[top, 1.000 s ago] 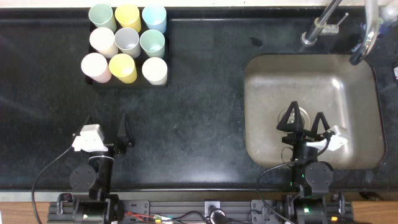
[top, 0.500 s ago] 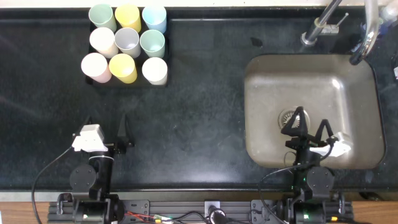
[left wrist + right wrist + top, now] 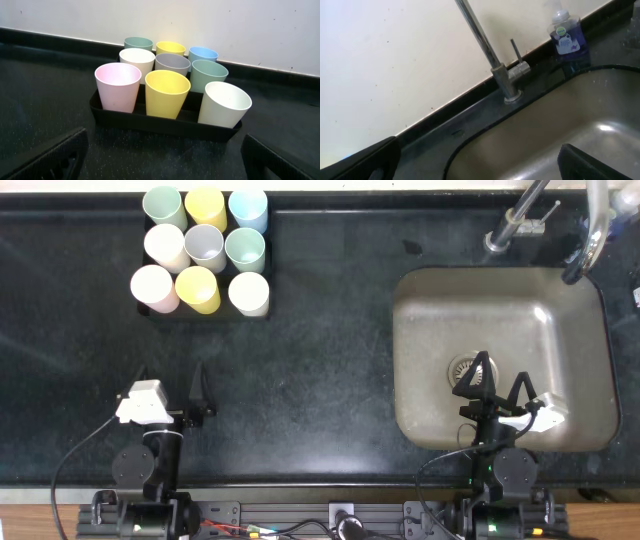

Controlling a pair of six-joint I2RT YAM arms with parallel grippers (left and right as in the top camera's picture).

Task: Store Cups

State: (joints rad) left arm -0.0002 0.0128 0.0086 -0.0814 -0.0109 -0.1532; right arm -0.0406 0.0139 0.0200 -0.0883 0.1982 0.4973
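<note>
Several pastel cups stand upright in a black tray (image 3: pixel 150 314) at the back left of the dark counter, among them a pink cup (image 3: pixel 153 288), a yellow cup (image 3: pixel 198 289) and a white cup (image 3: pixel 249 293) in the front row. In the left wrist view the tray (image 3: pixel 165 125) faces my left gripper, with the pink cup (image 3: pixel 118 87) and a white cup (image 3: pixel 223 104) nearest. My left gripper (image 3: pixel 170 382) (image 3: pixel 163 150) sits near the front edge, well short of the tray, open and empty. My right gripper (image 3: pixel 498 380) (image 3: pixel 480 155) hangs open and empty over the sink (image 3: pixel 420 380).
A steel sink (image 3: pixel 545 135) takes up the right side, with its drain (image 3: pixel 463 368) beside my right gripper. A faucet (image 3: pixel 492 55) (image 3: pixel 515 218) and a purple soap bottle (image 3: pixel 567 37) stand behind it by the wall. Bare counter (image 3: pixel 320 370) lies between tray and sink.
My right gripper drew back a little toward its base over the sink, then held still. The left arm and the cups have not moved.
</note>
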